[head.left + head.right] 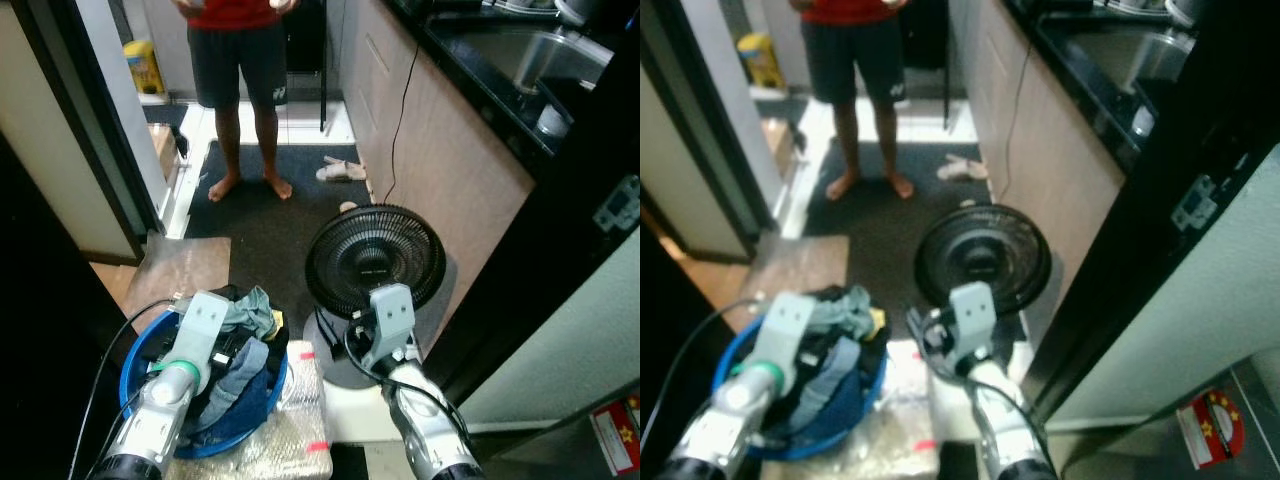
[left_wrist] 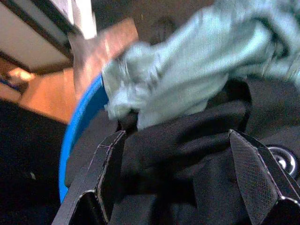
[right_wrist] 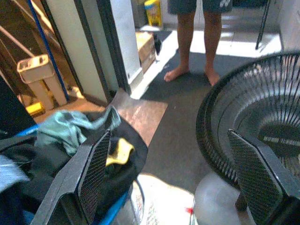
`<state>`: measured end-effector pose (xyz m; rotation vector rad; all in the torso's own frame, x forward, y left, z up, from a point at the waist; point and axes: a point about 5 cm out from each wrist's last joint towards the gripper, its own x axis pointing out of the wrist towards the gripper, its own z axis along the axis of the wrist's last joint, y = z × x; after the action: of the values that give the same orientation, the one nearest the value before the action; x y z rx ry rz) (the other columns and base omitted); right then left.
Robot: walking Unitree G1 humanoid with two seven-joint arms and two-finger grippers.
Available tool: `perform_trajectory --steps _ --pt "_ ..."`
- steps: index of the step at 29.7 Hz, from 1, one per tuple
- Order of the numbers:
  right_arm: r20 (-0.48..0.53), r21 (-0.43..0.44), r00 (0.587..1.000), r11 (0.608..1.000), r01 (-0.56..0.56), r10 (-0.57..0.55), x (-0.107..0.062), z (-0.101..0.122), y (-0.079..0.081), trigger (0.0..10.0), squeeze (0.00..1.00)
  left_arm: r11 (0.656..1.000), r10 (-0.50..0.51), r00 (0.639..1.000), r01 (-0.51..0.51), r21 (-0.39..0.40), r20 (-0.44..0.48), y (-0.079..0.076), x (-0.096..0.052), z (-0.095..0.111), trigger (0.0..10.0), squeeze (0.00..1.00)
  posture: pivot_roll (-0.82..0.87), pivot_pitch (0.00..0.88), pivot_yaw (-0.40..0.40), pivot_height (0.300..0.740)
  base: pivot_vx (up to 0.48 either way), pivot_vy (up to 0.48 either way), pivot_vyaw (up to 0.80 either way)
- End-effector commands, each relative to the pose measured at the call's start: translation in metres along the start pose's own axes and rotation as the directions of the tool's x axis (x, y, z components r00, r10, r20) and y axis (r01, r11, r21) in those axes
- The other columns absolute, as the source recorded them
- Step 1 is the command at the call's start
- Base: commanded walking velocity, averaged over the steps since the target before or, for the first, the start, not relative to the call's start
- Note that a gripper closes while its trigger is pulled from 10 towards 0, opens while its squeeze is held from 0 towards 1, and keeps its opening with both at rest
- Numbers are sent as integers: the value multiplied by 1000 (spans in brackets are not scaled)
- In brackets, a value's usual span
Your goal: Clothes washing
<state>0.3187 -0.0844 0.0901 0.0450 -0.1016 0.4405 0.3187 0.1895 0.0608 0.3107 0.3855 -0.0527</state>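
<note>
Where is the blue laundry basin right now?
The blue laundry basin sits low on the robot's left in the eye views, heaped with clothes, under the left gripper, left of the black fan.

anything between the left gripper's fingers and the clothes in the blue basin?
Nothing. In the left wrist view the open left gripper sits right over black cloth, a teal garment beyond, inside the blue basin.

Blue basin [image 1: 133, 380] of teal, black and yellow clothes [image 1: 240, 345]; black fan [image 1: 374, 258]; dark-grey mat [image 1: 270, 225].

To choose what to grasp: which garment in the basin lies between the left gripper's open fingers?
The black garment; the pale green cloth lies beyond the left gripper.
</note>
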Motion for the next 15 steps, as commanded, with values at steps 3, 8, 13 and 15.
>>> perform_trajectory --steps 3,8,13,15 --pt "-55 3 998 1000 11 -11 -6 -11 -3 10000 0 1000 -26 999 26 2 -33 -5 4 -1 10000 0 79 194 6 740 0 0 0" --pt "-61 -1 998 1000 18 -18 -6 -12 -5 10000 0 999 -36 999 36 1 -24 -7 7 5 10000 0 79 194 6 740 0 0 0" --pt "-60 -19 996 998 58 -59 -6 -10 -15 10000 0 997 -71 982 72 -2 173 -11 21 63 10000 0 52 204 16 740 0 0 0" --pt "-58 -23 996 997 67 -68 -7 -9 -17 10000 0 997 -76 970 78 1 229 -11 22 79 10000 0 49 204 20 740 0 0 0"
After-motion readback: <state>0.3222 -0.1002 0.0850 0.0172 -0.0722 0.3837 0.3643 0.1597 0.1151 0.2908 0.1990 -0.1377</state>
